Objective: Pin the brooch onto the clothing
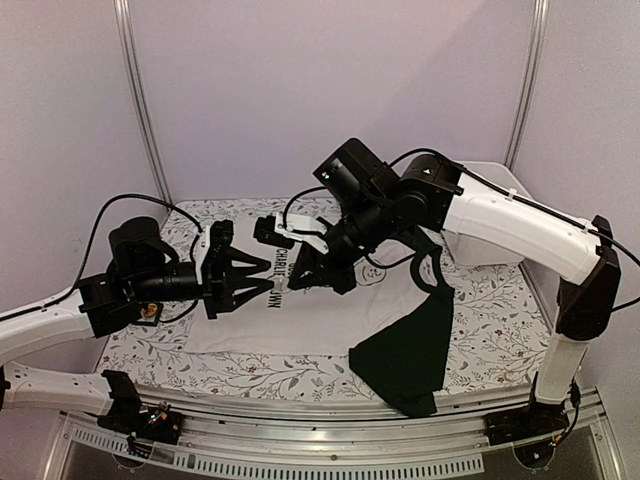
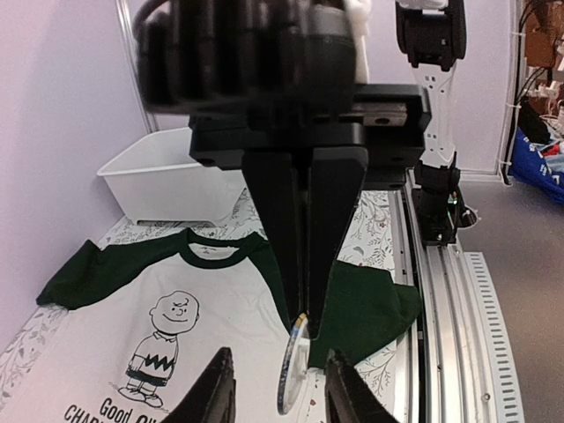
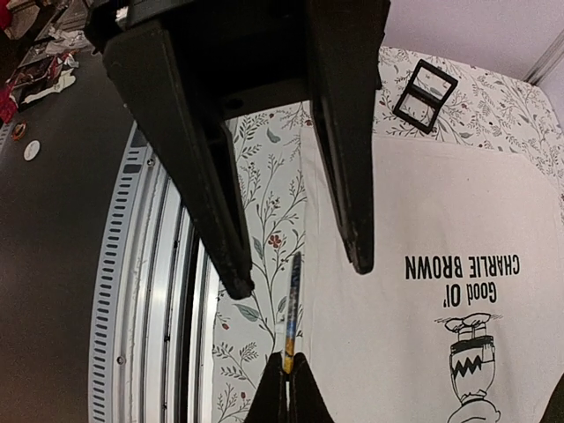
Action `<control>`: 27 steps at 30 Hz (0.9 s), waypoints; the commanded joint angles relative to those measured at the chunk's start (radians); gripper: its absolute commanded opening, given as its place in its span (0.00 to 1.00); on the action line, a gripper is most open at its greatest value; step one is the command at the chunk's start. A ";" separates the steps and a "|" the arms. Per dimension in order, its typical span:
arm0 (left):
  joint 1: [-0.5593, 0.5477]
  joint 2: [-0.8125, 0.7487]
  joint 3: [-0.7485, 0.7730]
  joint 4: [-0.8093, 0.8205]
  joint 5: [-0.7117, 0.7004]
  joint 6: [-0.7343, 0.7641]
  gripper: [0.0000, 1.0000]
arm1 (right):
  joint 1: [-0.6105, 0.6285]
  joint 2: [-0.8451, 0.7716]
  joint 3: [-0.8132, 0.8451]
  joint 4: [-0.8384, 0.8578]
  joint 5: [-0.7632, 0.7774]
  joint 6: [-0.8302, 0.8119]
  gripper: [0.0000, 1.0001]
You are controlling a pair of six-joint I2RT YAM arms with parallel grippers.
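On the bench (image 1: 485,325): spread clothing (image 1: 330,320), two claws at one brooch (image 2: 291,374).
Clothing flat mid-bench, floral margin with a small black frame left and a white bin right, one dark sleeve (image 1: 405,355) near the front rail (image 1: 330,442); right claw (image 3: 287,366) clamped shut on the edge-on brooch, left claw (image 2: 280,370) part open, straddling it, gaps either side.

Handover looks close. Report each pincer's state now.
Left pincer: open, jaws either side of the brooch, not touching it.
Right pincer: shut on the brooch.

Floral table (image 1: 490,330): T-shirt (image 1: 320,318), white bin (image 2: 167,176).
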 commanded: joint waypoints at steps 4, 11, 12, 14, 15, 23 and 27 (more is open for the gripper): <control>-0.005 0.013 -0.008 -0.040 -0.005 0.038 0.28 | 0.003 -0.053 -0.011 0.030 -0.018 -0.023 0.00; -0.008 0.023 -0.004 -0.033 -0.014 0.042 0.15 | 0.002 -0.055 -0.016 0.032 -0.018 -0.030 0.00; -0.008 0.021 -0.002 -0.030 -0.015 0.040 0.06 | 0.003 -0.054 -0.018 0.031 -0.017 -0.030 0.00; -0.010 0.018 -0.001 -0.023 -0.011 0.034 0.00 | 0.002 -0.056 -0.023 0.036 -0.016 -0.029 0.00; -0.010 0.016 -0.002 -0.016 -0.009 0.031 0.00 | 0.002 -0.056 -0.029 0.045 -0.017 -0.025 0.00; -0.011 -0.015 -0.066 0.173 -0.048 -0.159 0.00 | -0.023 -0.186 -0.328 0.378 0.029 0.118 0.50; -0.024 -0.021 -0.116 0.264 -0.071 -0.210 0.00 | -0.065 -0.323 -0.575 0.698 -0.057 0.266 0.81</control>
